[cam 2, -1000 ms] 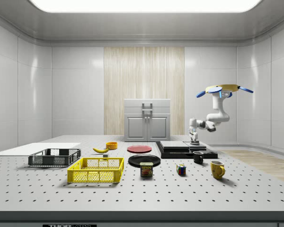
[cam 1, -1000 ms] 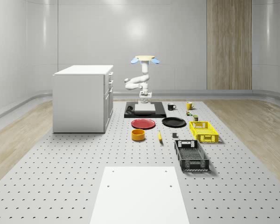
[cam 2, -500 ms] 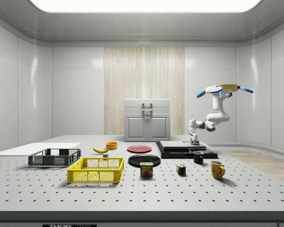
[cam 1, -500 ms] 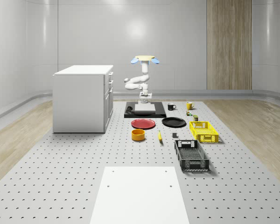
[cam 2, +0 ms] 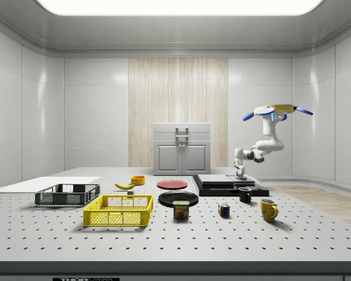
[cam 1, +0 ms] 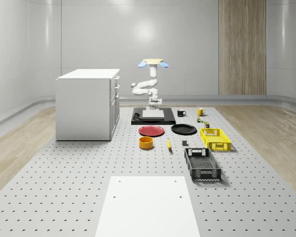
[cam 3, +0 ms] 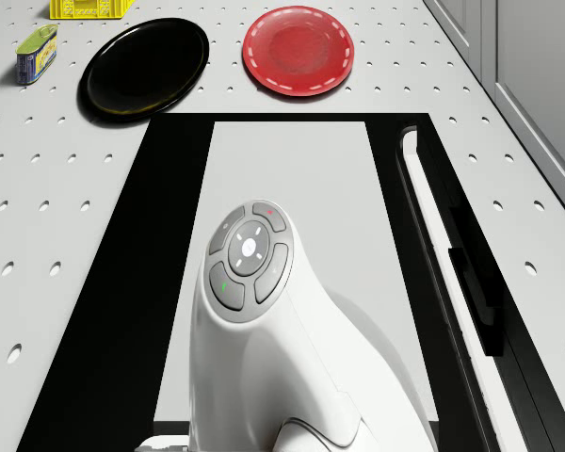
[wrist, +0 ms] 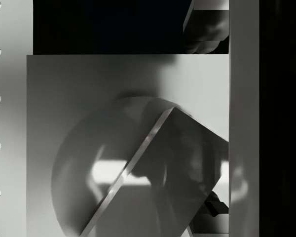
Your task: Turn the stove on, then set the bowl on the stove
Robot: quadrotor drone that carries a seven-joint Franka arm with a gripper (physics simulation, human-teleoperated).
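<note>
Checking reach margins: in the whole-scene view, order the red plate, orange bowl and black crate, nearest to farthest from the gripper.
The gripper hangs low over the stove, with the drone hovering above it.
1. Red plate, just in front of the stove.
2. Orange bowl, further toward the camera, past the plate.
3. Black crate, toward the view's right, closest to the camera.

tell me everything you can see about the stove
The stove is a flat, low black slab with a pale grey rectangular cooking plate on top and a raised bar along one long edge. It lies on the perforated table beyond the red plate and black plate. The hovering drone holds its gripper just over the grey plate.
</note>
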